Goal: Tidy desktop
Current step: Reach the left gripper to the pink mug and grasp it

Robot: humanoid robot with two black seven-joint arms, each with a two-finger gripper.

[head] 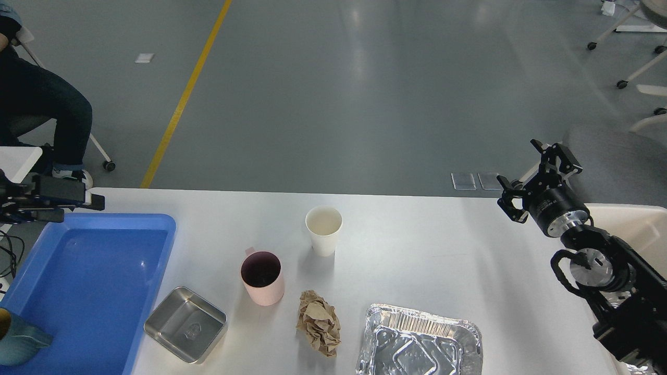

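Head view, items listed from the pink mug (262, 277) on the desktop (417, 245): paper cup (323, 229) behind it, steel tin (185, 323) left, blue tray (88, 281) beyond that, crumpled brown paper (318, 323) right, foil pan (418, 341) further right. Our right gripper (539, 179) hovers far right, fingers spread wide, empty. Left gripper: far left, open, empty. We judge sorting unfinished; next, pick one item. No legible writing.

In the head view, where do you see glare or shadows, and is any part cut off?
Head view: bright glare on the crinkled aluminium foil tray, cut off by the bottom edge; soft shadows beside the white paper cup and pink plastic mug on the white desktop; pale reflections streak the grey floor.
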